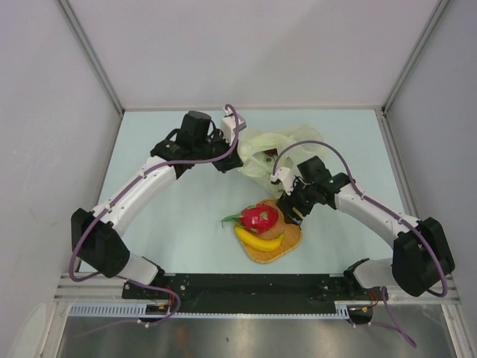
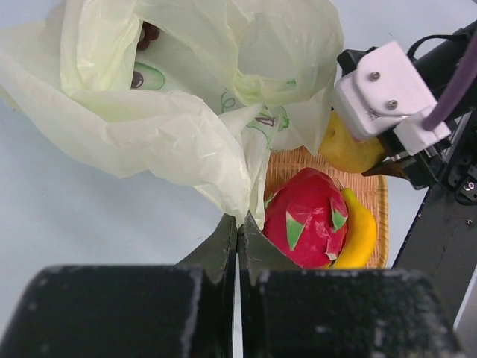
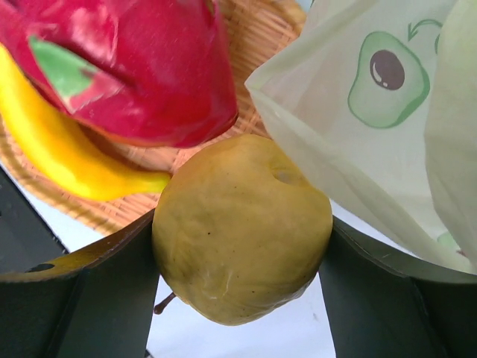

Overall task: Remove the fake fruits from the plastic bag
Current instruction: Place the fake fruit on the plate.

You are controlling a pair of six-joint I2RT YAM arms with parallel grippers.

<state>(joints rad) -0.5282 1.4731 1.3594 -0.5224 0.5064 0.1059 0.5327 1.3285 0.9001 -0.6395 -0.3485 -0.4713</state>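
Right end effector (image 1: 293, 211): clamped on the dull-yellow dimpled plastic pear (image 3: 242, 224), one finger on each side.
Relation that decides the move: the square orange woven mat (image 3: 261, 30) lies just ahead of the right fingertips and to their left. The pear hangs at the mat's rim, partly over the pale worktop (image 1: 171, 216). I judge a short reach forward would put it on the weave.
Already on the mat: the red-pink dragon fruit with green tips (image 3: 134, 67) and the curved yellow plastic banana (image 3: 67, 149), touching each other. The banana's long axis runs across the right end effector's line of reach.
Left end effector (image 2: 238, 224): fingers pressed together, apparently nipping a fold of the thin pale yellow-cream translucent plastic bag (image 2: 171, 142).
Still in the bag: dark red-brown rounds (image 2: 151, 31), likely the grape bunch, deep in the bag, far ahead of the left fingertips.
Nearer arm: the left, for the bag; the right, for the mat.
Writing: none legible, only printed green avocado cartoons with small arrows.
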